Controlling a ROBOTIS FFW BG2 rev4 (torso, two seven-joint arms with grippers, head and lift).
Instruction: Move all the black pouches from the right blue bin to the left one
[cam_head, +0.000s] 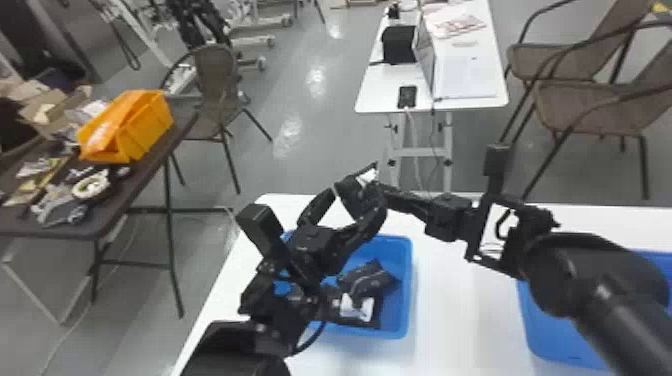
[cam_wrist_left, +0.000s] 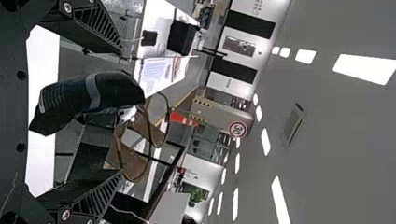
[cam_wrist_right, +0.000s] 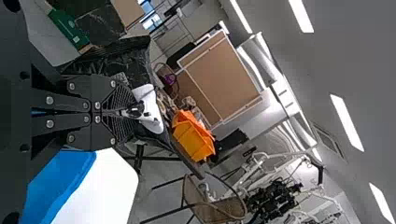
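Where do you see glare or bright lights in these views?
Head view: whitish reflections shine on the grey floor, and the white table looks bright and nearly featureless. Left wrist view: ceiling lights glow almost pure white. Right wrist view: long ceiling strips do too, against a duller grey ceiling.

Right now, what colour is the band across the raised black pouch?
The band is grey, best seen in the left wrist view.
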